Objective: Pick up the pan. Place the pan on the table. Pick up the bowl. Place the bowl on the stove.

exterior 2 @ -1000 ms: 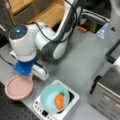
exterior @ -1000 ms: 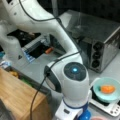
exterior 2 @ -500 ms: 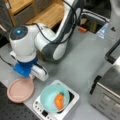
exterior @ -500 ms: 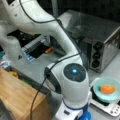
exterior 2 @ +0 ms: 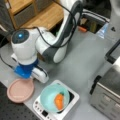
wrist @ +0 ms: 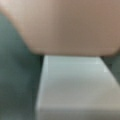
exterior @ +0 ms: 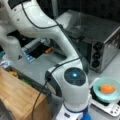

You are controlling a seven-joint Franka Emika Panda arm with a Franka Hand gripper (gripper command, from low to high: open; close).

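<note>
Gripper [exterior 2: 25, 75] sits low just above the pan [exterior 2: 20, 90] on the table [exterior 2: 82, 62], white handle running straight under the wrist camera, jaw state can't tell; bowl [exterior 2: 53, 97] already on the stove [exterior 2: 72, 96].

Bowl [exterior 2: 53, 97] on stove [exterior 2: 71, 101]; pan [exterior 2: 20, 90] on table [exterior 2: 82, 62], left.

No text, label, brand or number could be read on anything. The stove [exterior 2: 40, 107] had small front buttons and the oven [exterior: 100, 53] had dark knobs, but no markings on them were legible.
</note>
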